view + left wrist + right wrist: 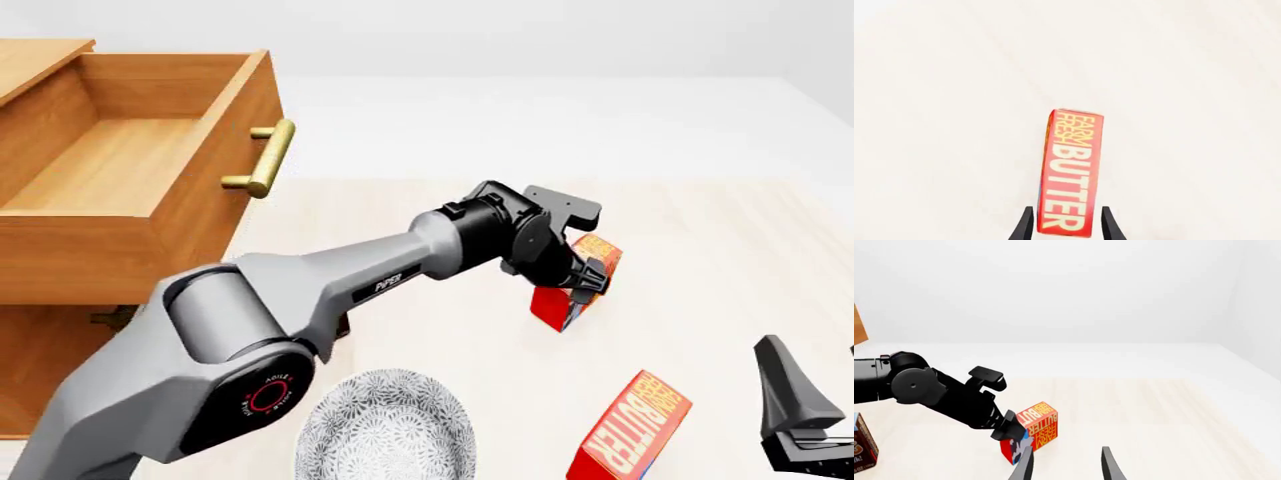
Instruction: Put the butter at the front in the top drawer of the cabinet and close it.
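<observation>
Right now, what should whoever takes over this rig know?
Left gripper: shut on the butter, which is tilted above the table.
Right gripper: open, holding nothing, beside the second butter carton.
Top drawer: pulled open, nothing seen inside.
Done: drawer open, butter gripped.
Left: carry the butter into the drawer, release it, push the drawer shut.

Pretty bare scene: pale, light-wood tabletop (747, 250) with faint grain, plain white floor behind it, blank off-white walls all round, soft even lighting everywhere.
</observation>
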